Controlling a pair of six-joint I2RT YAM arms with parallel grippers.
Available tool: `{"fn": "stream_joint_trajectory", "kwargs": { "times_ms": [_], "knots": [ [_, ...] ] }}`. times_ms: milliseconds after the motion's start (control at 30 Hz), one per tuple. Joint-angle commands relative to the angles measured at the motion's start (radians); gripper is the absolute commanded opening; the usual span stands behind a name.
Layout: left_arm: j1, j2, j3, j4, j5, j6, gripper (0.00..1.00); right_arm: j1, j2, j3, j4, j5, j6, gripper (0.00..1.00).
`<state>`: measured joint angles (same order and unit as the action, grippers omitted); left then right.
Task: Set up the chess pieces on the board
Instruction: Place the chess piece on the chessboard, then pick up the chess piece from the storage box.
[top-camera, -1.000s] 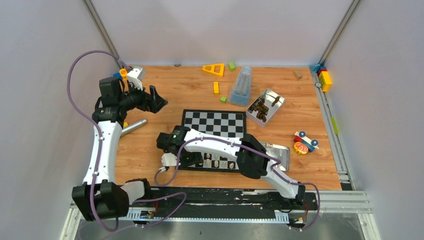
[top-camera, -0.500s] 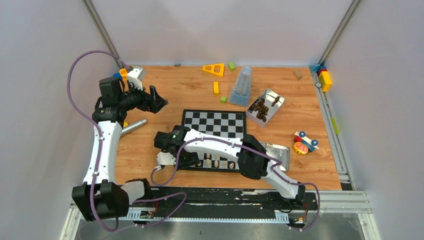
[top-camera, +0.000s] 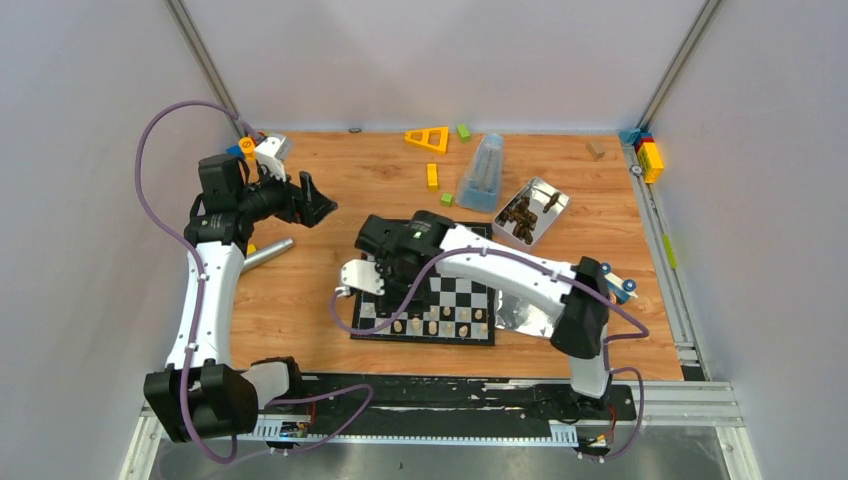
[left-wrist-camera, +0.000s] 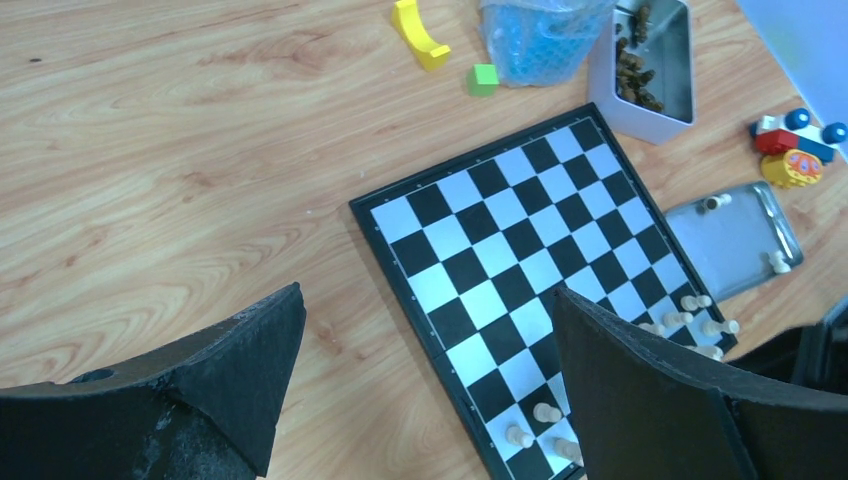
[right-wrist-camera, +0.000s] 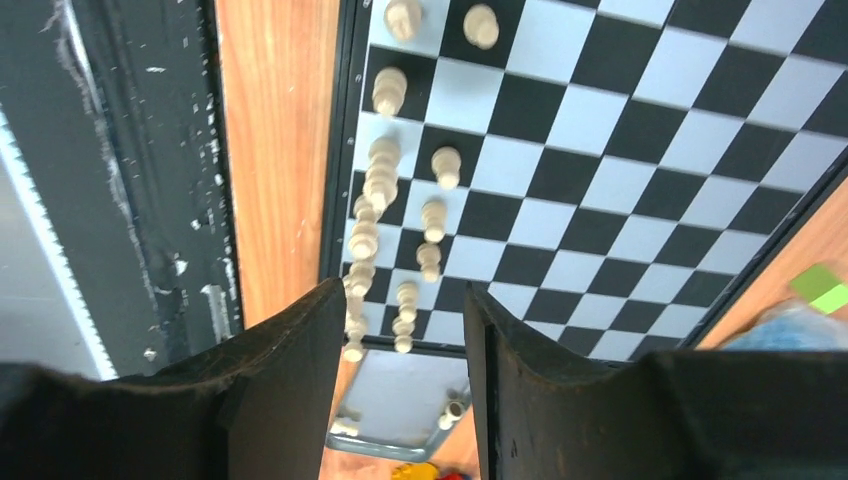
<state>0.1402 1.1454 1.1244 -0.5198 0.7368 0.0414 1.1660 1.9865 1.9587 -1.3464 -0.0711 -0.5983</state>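
The board (top-camera: 455, 292) lies flat on the wooden table (top-camera: 300, 300) at the centre of the top view. Pale chess pieces (top-camera: 432, 325) stand in two rows along its bottom edge. The right gripper (right-wrist-camera: 403, 300) hangs above the middle of the board, its fingers (right-wrist-camera: 300, 360) set a moderate gap apart with nothing between them. In its wrist view the rows of pieces run down the left of the frame. The left gripper (left-wrist-camera: 425, 310) is off the board at the left of the top view, its fingers spread wide and empty. A few more pale pieces lie in a flat tin (left-wrist-camera: 735, 245) just right of the board, and dark pieces fill a deep tin (top-camera: 535, 210) at the upper right.
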Motion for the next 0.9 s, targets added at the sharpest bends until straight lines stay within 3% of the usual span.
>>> {"fn": "stream_joint_trajectory", "kwargs": {
  "times_ms": [0,167,300,433,633,867],
  "knots": [
    [0.01,-0.007,0.022,0.055,0.144,0.011,1.0,-0.109,-0.199,-0.148,0.065,-0.167,0.06,0.47],
    [0.01,0.038,0.018,0.079,0.308,-0.035,1.0,-0.379,-0.428,-0.439,0.142,-0.282,0.093,0.47],
    [0.011,0.019,-0.021,0.113,0.347,-0.035,1.0,-0.636,-0.57,-0.662,0.204,-0.335,0.107,0.48],
    [0.01,-0.028,-0.057,0.148,0.353,-0.024,1.0,-0.81,-0.649,-0.884,0.296,-0.341,0.104,0.48],
    [0.01,-0.061,-0.092,0.154,0.333,0.006,1.0,-1.002,-0.644,-1.056,0.447,-0.313,0.098,0.4],
    [0.009,-0.068,-0.12,0.189,0.333,0.009,0.99,-1.034,-0.664,-1.178,0.621,-0.249,0.049,0.38]
  ]
}}
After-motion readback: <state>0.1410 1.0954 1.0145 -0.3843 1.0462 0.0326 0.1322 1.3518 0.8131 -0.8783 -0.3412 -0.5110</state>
